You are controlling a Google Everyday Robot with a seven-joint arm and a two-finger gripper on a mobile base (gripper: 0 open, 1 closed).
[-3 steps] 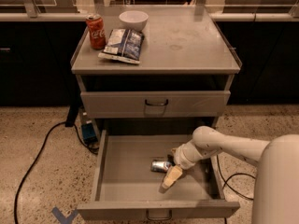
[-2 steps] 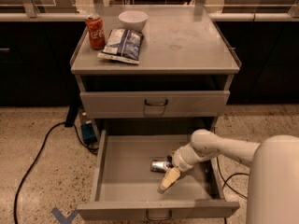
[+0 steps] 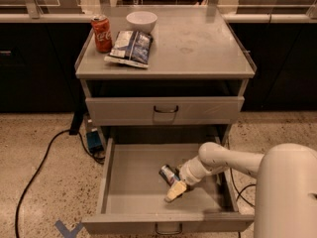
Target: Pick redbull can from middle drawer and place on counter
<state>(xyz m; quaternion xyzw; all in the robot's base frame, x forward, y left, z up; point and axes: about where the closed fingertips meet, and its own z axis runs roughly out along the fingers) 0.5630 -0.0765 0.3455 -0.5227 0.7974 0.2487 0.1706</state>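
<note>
— Camera view: where's the redbull can [image 3: 168, 173]?
— Lying on its side in the middle drawer [image 3: 133, 180], just beside my gripper [image 3: 176, 191]. Spread or pinching, I cannot tell.
— Handling?
— Light, thin-walled and slick, I'd judge, so I'd grip across the body. My arm [image 3: 228, 160] reaches down from the right.

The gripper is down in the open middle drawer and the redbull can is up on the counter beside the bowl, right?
Not quite. The gripper is down in the open middle drawer, but the camera view shows the redbull can in that drawer too, right beside the gripper, not up on the counter beside the bowl.
</note>
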